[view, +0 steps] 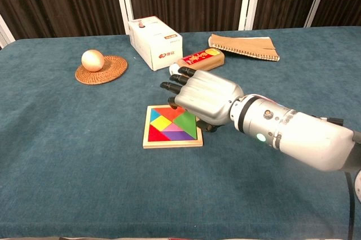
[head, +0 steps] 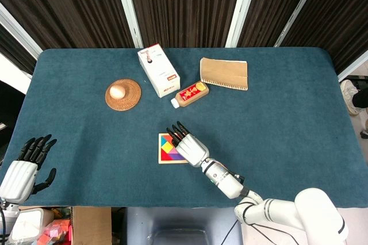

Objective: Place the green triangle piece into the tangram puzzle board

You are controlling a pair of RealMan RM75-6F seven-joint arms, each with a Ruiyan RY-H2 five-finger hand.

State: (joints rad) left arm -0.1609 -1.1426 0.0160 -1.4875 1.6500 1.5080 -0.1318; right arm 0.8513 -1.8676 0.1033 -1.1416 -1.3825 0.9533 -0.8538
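The tangram board [view: 172, 143] lies at the table's middle, filled with coloured pieces. The green triangle [view: 185, 120] lies flat in the board's right side. My right hand [view: 206, 100] hovers just over the board's right edge, fingers spread and pointing away from me, holding nothing; its thumb tip is by the board's right rim. In the head view the right hand [head: 188, 144] covers the right part of the board [head: 161, 161] and hides the green triangle. My left hand [head: 26, 170] rests off the table's near left corner, fingers apart and empty.
A white box [head: 158, 71], a red-labelled bottle [head: 191, 93] and a tan notebook [head: 224, 73] lie beyond the board. An egg [head: 117, 91] sits on a woven coaster [head: 130, 99] at the left. Bare blue cloth surrounds the board.
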